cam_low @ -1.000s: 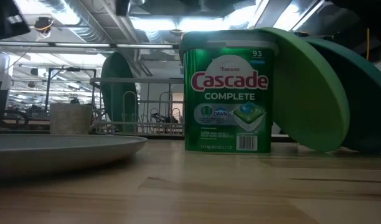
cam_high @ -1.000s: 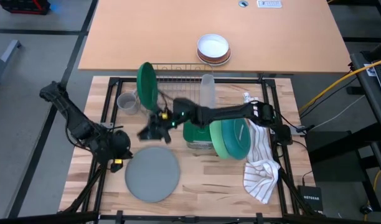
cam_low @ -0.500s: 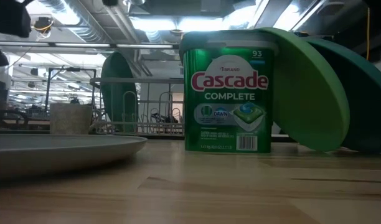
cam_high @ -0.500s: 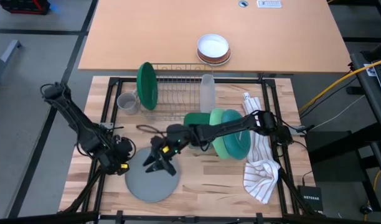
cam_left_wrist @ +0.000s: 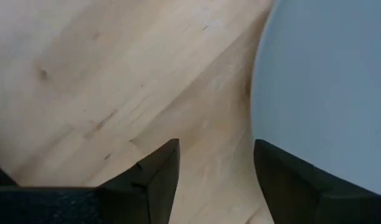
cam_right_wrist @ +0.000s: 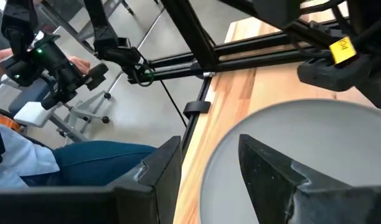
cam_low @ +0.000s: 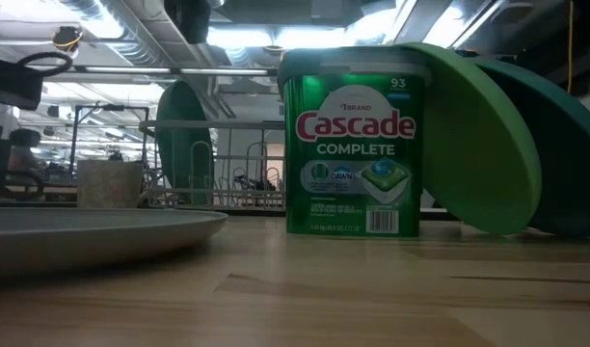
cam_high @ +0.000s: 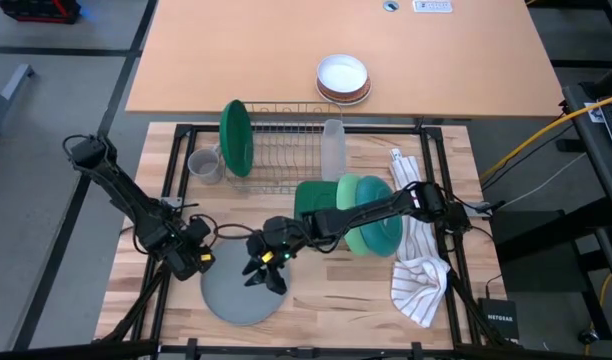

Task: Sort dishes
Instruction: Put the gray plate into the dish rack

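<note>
The grey plate [cam_high: 244, 283] lies flat on the table [cam_high: 326, 290] at the lower left of the high view, and both arms are crowding it, probably because a flat plate is awkward to pick up from one side alone. The right gripper [cam_high: 267, 275] hovers over the plate's right half, fingers spread apart and holding nothing; its wrist view shows the rim sitting right between them, so it looks lined up to pinch the edge. The left gripper [cam_high: 202, 258] sits just off the plate's left rim, also parted and empty, with bare wood between its fingers [cam_left_wrist: 154, 177] (maybe there to brace the plate so it doesn't slide).

The rest of the dishes are parked elsewhere. The dark green plate [cam_high: 236, 137] stands on edge in the dish rack [cam_high: 286, 150] at upper centre, which looks like the sorting target. The small grey mug [cam_high: 203, 165] sits just left of the rack. The light green plate [cam_high: 354, 225] and teal plate [cam_high: 381, 222] lean together against the detergent tub [cam_low: 353, 145], right of centre, apparently waiting their turn.
</note>
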`<state>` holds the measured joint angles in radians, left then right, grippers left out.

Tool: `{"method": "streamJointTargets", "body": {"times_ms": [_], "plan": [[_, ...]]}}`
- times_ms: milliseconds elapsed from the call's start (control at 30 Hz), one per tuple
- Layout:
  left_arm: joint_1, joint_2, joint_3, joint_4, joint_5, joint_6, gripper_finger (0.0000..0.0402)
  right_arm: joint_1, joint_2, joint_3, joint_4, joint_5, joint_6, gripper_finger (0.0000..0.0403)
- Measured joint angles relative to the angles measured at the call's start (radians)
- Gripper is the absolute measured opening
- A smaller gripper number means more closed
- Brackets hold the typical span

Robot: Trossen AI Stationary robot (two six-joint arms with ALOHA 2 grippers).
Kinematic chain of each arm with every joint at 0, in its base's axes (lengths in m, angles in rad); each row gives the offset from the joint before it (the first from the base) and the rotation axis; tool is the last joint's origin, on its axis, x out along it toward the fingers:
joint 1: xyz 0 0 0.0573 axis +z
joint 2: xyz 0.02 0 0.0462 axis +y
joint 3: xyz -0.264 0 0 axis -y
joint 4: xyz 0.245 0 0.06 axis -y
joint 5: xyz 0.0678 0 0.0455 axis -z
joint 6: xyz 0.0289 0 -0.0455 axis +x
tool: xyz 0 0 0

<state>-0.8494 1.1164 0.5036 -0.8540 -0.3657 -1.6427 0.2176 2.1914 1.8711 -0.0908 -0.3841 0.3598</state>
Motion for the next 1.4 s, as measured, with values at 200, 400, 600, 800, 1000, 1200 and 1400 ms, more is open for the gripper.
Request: {"method": "streamJointTargets", "body": {"times_ms": [200, 400, 600, 800, 1000, 1200, 1400], "plan": [[0.0, 0.0, -0.028, 0.076, 0.0, -0.008, 0.0196, -0.001, 0.0, 0.0, -0.015, 0.009, -0.001, 0.0163], [0.0, -0.001, -0.09, 0.224, 0.0, -0.009, 0.0196, -0.001, 0.0, 0.0, -0.019, 0.01, -0.002, 0.0163], [0.0, -0.003, -0.118, 0.261, -0.006, -0.008, 0.0175, -0.001, 0.0, 0.0, -0.019, 0.01, -0.002, 0.0163], [0.0, -0.002, -0.119, 0.271, -0.007, -0.008, 0.0093, -0.002, 0.0, 0.0, -0.019, 0.01, -0.002, 0.0163], [0.0, -0.003, -0.119, 0.282, -0.008, -0.004, 0.0011, -0.002, 0.0, 0.0, -0.017, 0.01, -0.002, 0.0163], [0.0, -0.005, -0.103, 0.272, -0.01, 0.011, 0.0005, -0.002, -0.001, 0.0, -0.015, 0.01, -0.002, 0.0163], [0.0, -0.033, -0.039, 0.239, -0.076, 0.095, 0.0002, -0.004, -0.045, 0.0, -0.017, 0.01, -0.057, 0.0163]]}}
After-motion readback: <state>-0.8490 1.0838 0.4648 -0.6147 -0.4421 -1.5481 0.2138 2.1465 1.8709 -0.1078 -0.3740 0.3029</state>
